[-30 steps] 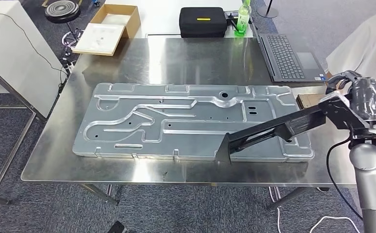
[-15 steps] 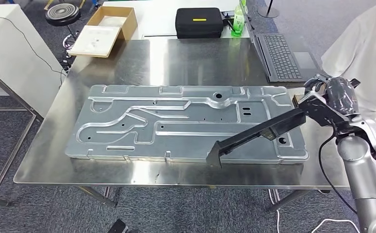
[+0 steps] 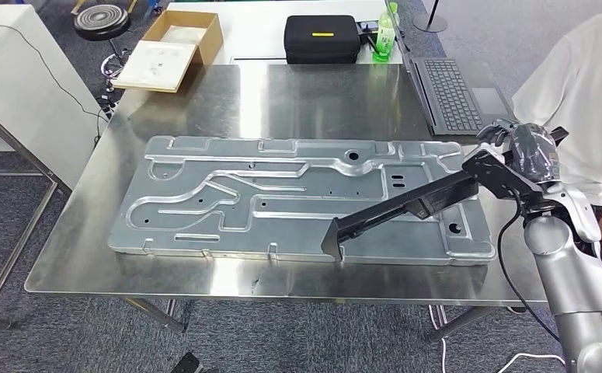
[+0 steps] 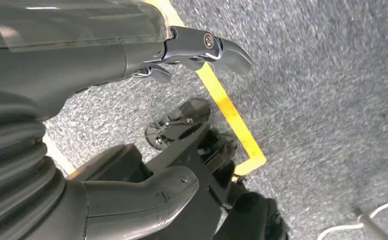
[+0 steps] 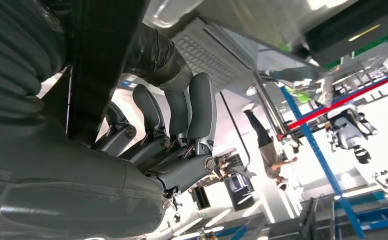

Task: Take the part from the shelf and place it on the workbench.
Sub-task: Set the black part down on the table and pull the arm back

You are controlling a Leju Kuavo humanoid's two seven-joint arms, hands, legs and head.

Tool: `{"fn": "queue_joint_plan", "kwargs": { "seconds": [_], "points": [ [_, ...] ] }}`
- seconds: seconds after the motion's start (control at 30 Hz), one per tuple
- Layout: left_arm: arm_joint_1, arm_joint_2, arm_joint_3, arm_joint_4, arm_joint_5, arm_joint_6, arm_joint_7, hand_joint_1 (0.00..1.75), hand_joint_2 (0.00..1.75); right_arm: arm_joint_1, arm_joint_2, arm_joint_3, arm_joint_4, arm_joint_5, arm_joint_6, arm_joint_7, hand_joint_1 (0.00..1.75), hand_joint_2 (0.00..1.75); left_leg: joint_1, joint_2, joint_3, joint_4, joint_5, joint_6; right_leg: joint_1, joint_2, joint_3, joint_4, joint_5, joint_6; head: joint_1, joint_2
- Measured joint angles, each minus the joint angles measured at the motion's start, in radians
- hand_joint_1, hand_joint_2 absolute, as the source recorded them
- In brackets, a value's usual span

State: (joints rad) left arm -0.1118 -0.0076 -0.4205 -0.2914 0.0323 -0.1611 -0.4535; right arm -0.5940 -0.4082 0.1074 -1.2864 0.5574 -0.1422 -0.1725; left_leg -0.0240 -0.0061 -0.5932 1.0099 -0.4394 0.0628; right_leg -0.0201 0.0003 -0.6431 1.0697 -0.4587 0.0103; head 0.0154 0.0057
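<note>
Steel workbench (image 3: 204, 268) on grey carpet (image 3: 49, 326) bears stamped panel (image 3: 282, 194).

A shiny steel tabletop (image 3: 204, 101) stands on grey carpet (image 3: 18, 210), with a white cabinet (image 3: 18, 78) to its left. Behind it are a white table (image 3: 259, 31), a round stool (image 3: 99, 17) and a cardboard box (image 3: 175, 48). Yellow tape (image 4: 229, 112) marks the carpet.

The long black bracket part (image 3: 402, 210) is held in the right hand over the stamped metal panel (image 3: 227, 194) at the frame's centre right. The panel is resting on the steel workbench (image 3: 321, 93). The open grey laptop (image 3: 453, 89) is sitting in the upper right.
</note>
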Motion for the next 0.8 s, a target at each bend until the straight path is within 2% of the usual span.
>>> {"fn": "queue_joint_plan", "kwargs": {
  "seconds": [0.07,0.13,0.17,0.2,0.23,0.27,0.3,0.33,0.37,0.47,0.53,0.57,0.63,0.67,0.7,0.73,0.8],
  "points": [
    [-0.001,0.0,0.0,0.0,0.0,0.0,0.0,0.0,1.75,-0.002,0.001,0.0,0.002,0.0,-0.001,0.001,0.0,0.0,0.004,0.001,0.011,-0.019,0.011,0.003,-0.001,0.0,-0.029,0.068,-0.043,0.005,0.0,0.0],
    [0.0,0.0,0.0,0.0,0.004,-0.003,0.0,0.0,1.75,0.0,0.002,0.0,0.007,-0.001,-0.004,0.008,0.0,0.0,0.004,0.001,0.011,-0.019,0.011,0.005,-0.003,0.0,-0.086,0.183,-0.095,0.013,0.0,0.0],
    [0.002,0.0,0.0,0.0,0.008,-0.005,0.0,0.0,1.31,0.003,0.003,0.0,0.011,-0.003,-0.008,0.014,0.0,0.0,0.005,0.001,0.011,-0.017,0.009,0.005,-0.005,0.0,-0.106,0.22,-0.102,0.017,0.0,0.0],
    [0.004,-0.001,0.0,0.0,0.012,-0.007,-0.001,0.0,0.87,0.007,0.005,0.0,0.015,-0.007,-0.014,0.023,0.0,0.0,0.006,0.001,0.01,-0.013,0.006,0.003,-0.007,0.0,-0.111,0.226,-0.092,0.021,0.0,0.0],
    [0.006,-0.001,0.0,0.0,0.016,-0.008,-0.002,0.0,0.44,0.009,0.007,0.0,0.019,-0.013,-0.022,0.032,0.0,0.0,0.007,0.001,0.01,-0.007,0.001,0.0,-0.01,-0.001,-0.096,0.193,-0.064,0.025,0.0,0.0],
    [0.007,-0.001,0.0,0.0,0.019,-0.007,-0.003,0.0,0.0,0.011,0.008,-0.002,0.023,-0.019,-0.031,0.041,0.0,0.44,0.009,0.001,0.009,0.003,-0.006,-0.005,-0.014,-0.002,-0.067,0.133,-0.031,0.029,0.0,0.0],
    [0.008,0.0,0.0,0.001,0.021,-0.005,-0.004,0.0,0.0,0.011,0.011,-0.004,0.028,-0.027,-0.041,0.051,0.0,0.87,0.009,0.0,0.006,0.013,-0.013,-0.011,-0.015,-0.002,-0.038,0.077,-0.01,0.031,0.001,0.0],
    [0.008,0.0,0.001,0.001,0.021,-0.002,-0.005,0.0,0.0,0.012,0.013,-0.009,0.033,-0.034,-0.052,0.06,0.0,1.31,0.008,0.0,0.003,0.024,-0.021,-0.017,-0.015,-0.001,-0.017,0.035,0.003,0.027,0.0,0.0],
    [0.008,0.001,0.002,0.002,0.021,0.0,-0.005,0.0,0.0,0.015,0.017,-0.015,0.038,-0.041,-0.062,0.069,0.0,1.75,0.007,-0.001,-0.001,0.033,-0.026,-0.022,-0.014,0.0,-0.007,0.013,0.003,0.022,0.0,0.0],
    [0.01,0.002,0.004,0.004,0.022,0.007,-0.005,0.0,0.0,0.022,0.03,-0.034,0.054,-0.054,-0.086,0.094,0.0,1.75,0.007,-0.001,-0.004,0.04,-0.034,-0.031,-0.011,0.003,-0.007,0.011,0.0,0.001,-0.001,0.0],
    [0.01,0.001,0.006,0.005,0.023,0.011,-0.004,0.0,0.0,0.019,0.036,-0.048,0.064,-0.062,-0.091,0.104,0.0,1.75,0.009,0.0,-0.018,0.074,-0.059,-0.041,-0.012,0.002,-0.005,0.008,0.001,-0.009,-0.001,0.0],
    [0.011,0.001,0.006,0.005,0.023,0.013,-0.004,0.0,0.0,0.016,0.039,-0.054,0.07,-0.067,-0.09,0.109,0.0,1.75,0.012,0.0,-0.037,0.117,-0.085,-0.046,-0.012,0.001,-0.003,0.006,0.001,-0.012,-0.001,0.0],
    [0.012,0.0,0.007,0.006,0.024,0.015,-0.003,0.0,0.0,0.009,0.043,-0.065,0.084,-0.077,-0.083,0.121,0.0,1.75,0.017,0.0,-0.096,0.24,-0.141,-0.052,-0.009,0.0,-0.002,0.006,0.0,-0.016,-0.001,0.0],
    [0.014,0.0,0.007,0.007,0.025,0.016,-0.002,0.0,0.0,0.005,0.045,-0.07,0.093,-0.082,-0.076,0.128,0.0,1.75,0.018,0.001,-0.121,0.288,-0.155,-0.053,-0.008,0.0,-0.002,0.006,-0.001,-0.017,-0.001,0.0],
    [0.015,0.0,0.008,0.008,0.027,0.017,-0.001,0.0,0.0,-0.001,0.046,-0.074,0.101,-0.088,-0.066,0.136,0.0,1.75,0.019,0.0,-0.133,0.306,-0.15,-0.052,-0.006,0.0,-0.001,0.006,-0.002,-0.017,-0.001,0.0],
    [0.016,0.0,0.008,0.009,0.029,0.018,0.0,0.0,0.0,-0.008,0.048,-0.077,0.11,-0.096,-0.052,0.146,0.0,1.75,0.019,0.0,-0.127,0.288,-0.128,-0.049,-0.005,0.001,0.001,0.006,-0.002,-0.018,-0.001,0.0],
    [0.017,0.0,0.012,0.011,0.031,0.023,0.002,0.0,0.0,-0.031,0.049,-0.08,0.133,-0.126,-0.003,0.173,0.0,1.75,0.017,0.0,-0.073,0.168,-0.059,-0.039,-0.004,0.002,0.006,0.005,-0.003,-0.018,-0.001,0.0]
  ]
}}
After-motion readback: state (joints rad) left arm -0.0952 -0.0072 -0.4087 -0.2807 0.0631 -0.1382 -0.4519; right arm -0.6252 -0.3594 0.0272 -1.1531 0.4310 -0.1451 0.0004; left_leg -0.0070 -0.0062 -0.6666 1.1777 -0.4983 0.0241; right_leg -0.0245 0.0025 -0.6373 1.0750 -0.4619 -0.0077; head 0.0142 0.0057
